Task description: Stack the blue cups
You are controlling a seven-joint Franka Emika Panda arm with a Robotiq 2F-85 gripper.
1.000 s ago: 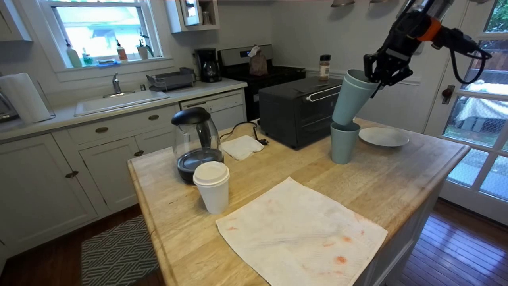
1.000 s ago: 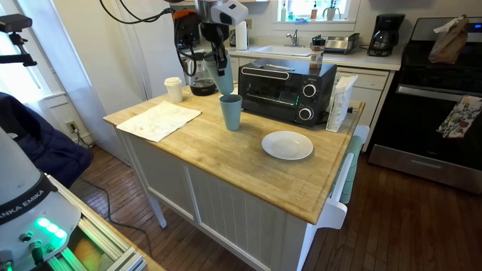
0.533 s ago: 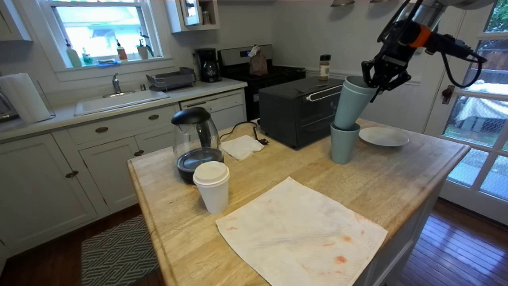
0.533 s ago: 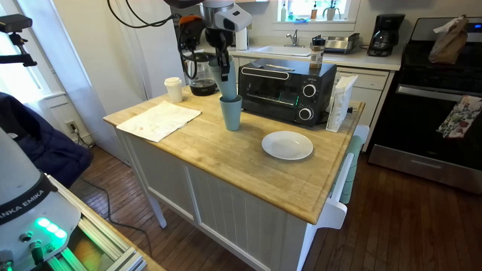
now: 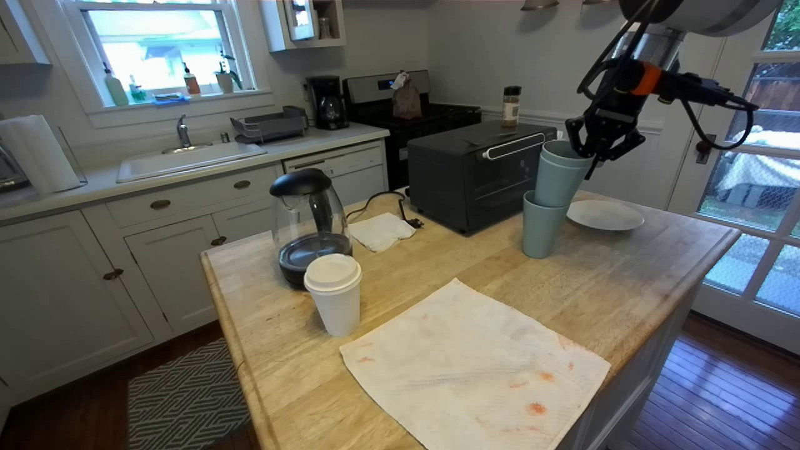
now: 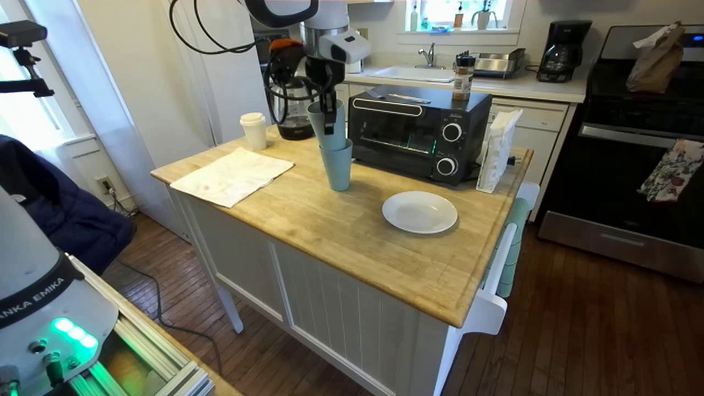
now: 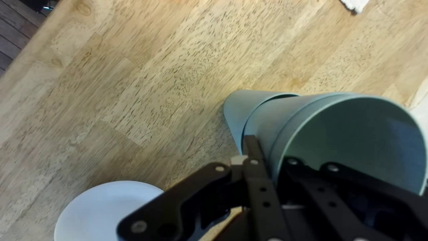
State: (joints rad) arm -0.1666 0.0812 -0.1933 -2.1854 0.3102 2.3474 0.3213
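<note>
Two nested teal-blue cups (image 5: pixel 560 181) are held tilted over a third blue cup (image 5: pixel 541 228) that stands on the wooden table. The bottom of the held pair is inside the mouth of the lower cup. My gripper (image 5: pixel 590 159) is shut on the rim of the held pair, one finger outside the wall and the other inside. In the wrist view the gripper (image 7: pixel 272 150) pinches the near wall of the held cups (image 7: pixel 277 113), with the lower cup (image 7: pixel 239 103) behind them. The inside fingertip is hidden in the cup.
A black toaster oven (image 6: pixel 418 132) stands close beside the cups, with a spice jar (image 6: pixel 463 80) on top. A white plate (image 6: pixel 419 212) lies nearby. A glass carafe (image 5: pixel 309 219), a lidded white cup (image 5: pixel 334 297) and a paper towel (image 5: pixel 475 362) are also on the table.
My gripper has lowered the held pair of cups, and their bottom has gone deeper into the lower cup. The held cups lean less than before. The lower cup's rim has shifted slightly.
</note>
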